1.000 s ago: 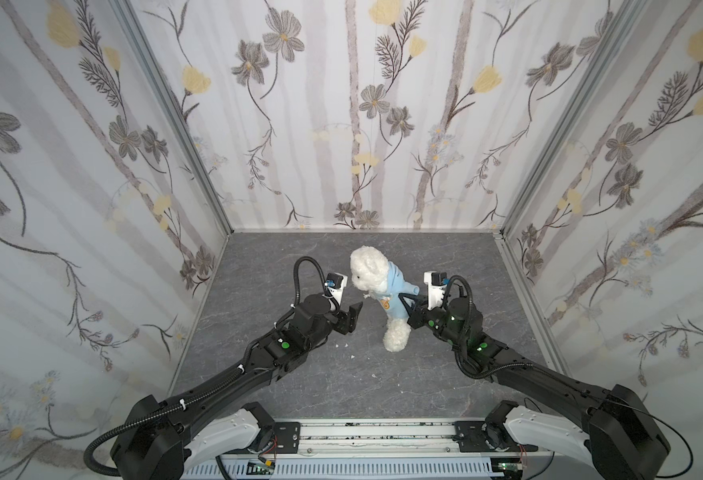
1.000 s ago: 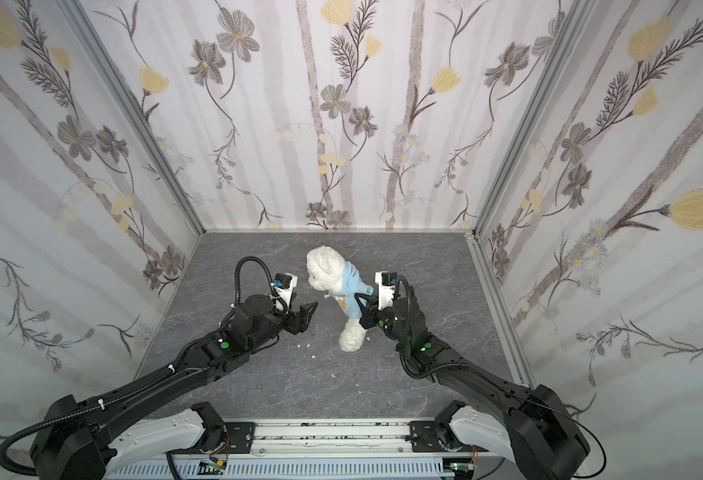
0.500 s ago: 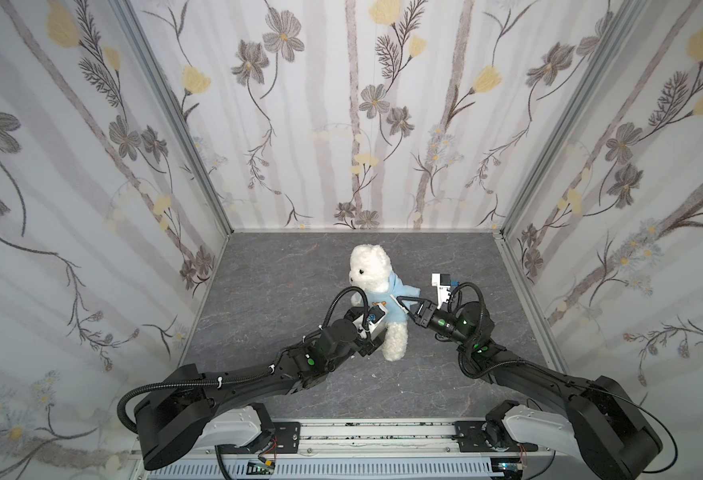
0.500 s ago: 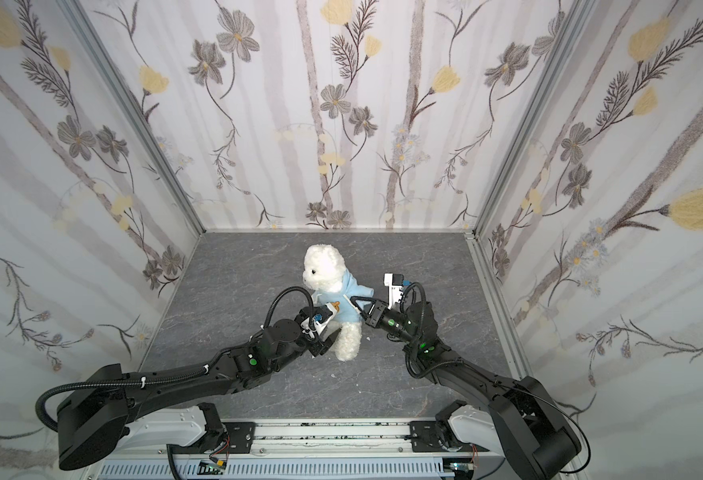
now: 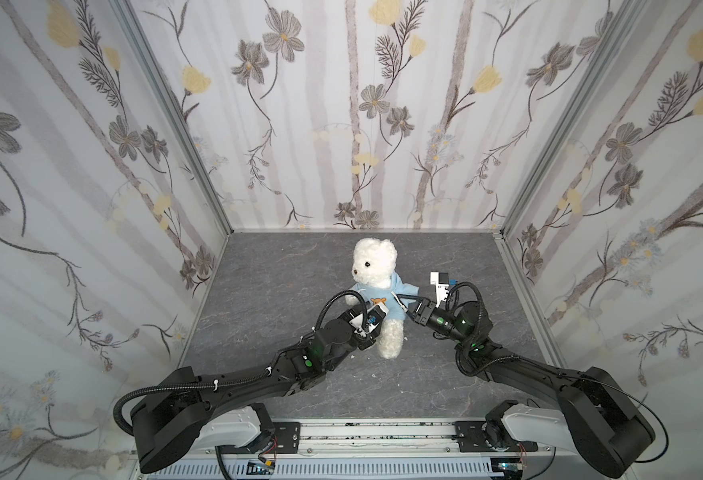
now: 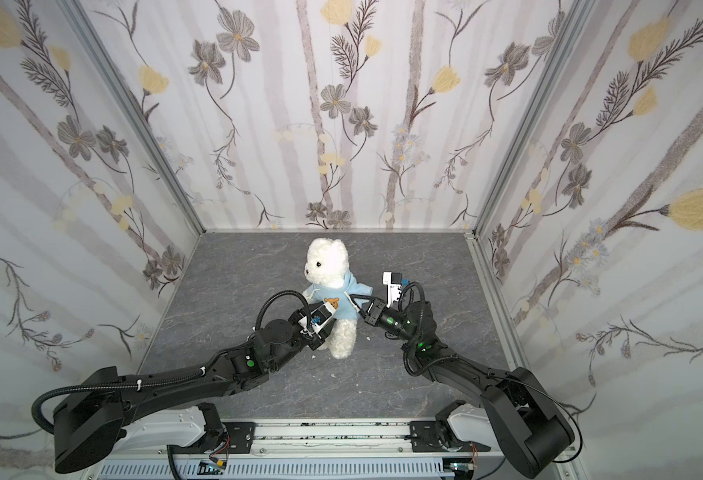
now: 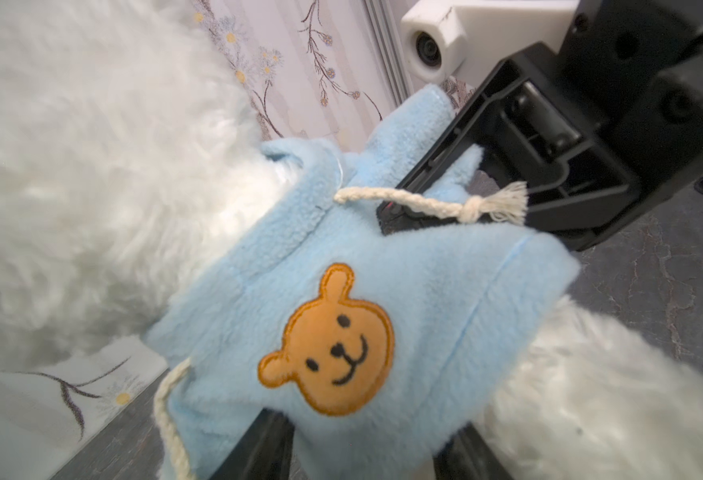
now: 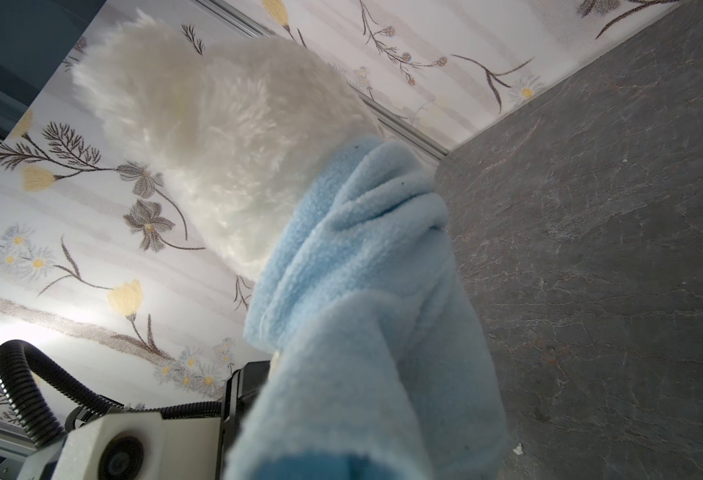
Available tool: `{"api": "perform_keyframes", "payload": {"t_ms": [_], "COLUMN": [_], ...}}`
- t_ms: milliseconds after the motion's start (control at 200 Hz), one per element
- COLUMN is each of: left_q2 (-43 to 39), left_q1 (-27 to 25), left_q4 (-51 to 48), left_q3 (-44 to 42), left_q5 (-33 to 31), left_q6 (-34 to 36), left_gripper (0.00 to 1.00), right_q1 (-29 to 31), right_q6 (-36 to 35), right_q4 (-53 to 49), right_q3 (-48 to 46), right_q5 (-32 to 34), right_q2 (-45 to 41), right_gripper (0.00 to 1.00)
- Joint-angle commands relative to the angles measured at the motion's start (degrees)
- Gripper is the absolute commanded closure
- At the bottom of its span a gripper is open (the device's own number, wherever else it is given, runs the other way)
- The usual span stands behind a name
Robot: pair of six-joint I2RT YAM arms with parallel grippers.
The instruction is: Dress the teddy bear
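Black arms [image 5: 237,382], corrugated cables [image 5: 328,305], green lights [image 5: 309,363], white bases [image 5: 233,432].

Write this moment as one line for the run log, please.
teddy bear: upright, hoodie over torso | right gripper: shut on hoodie side | left gripper: jaws astride hoodie hem, grip unclear

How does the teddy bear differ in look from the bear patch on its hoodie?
The teddy bear is white; the patch is orange. The bear is fluffy plush; the patch lies flat on the hoodie. The bear has a whole body; the patch shows only a face, far smaller. Both have round ears, dark eyes and a dark nose.
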Motion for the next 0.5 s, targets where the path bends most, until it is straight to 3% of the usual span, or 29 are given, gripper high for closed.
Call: {"api": "perform_keyframes", "payload": {"t_ms": [0, 125, 370, 495], "left_q2": [-0.5, -1.2, 0.0, 0.5], "left_q1": [-0.1, -0.3, 0.5, 1.0], "left_q4": [6.6, 7.8, 13.0, 14.1], "left_q3": [-0.1, -1.0, -2.5, -1.7], "left_q5": [4.5, 4.8, 4.2, 6.4], "left_q6": [4.9, 7.9, 8.4, 5.2], "left_gripper": [0.46, 0.46, 0.68, 0.94], "right_q1": [0.2, 0.1, -0.3, -1.1], "right_q6": [0.5, 0.5, -0.1, -1.3], "right_q4": [1.0, 0.4, 0.3, -0.6], "right_q3": [0.7, 0.8, 2.1, 2.2], "right_q5": [-3.6, -4.1, -7.4, -8.6], "right_q2": [0.7, 1.1, 3.7, 5.2], "right_gripper": [1.0, 1.0, 1.0, 1.0]}}
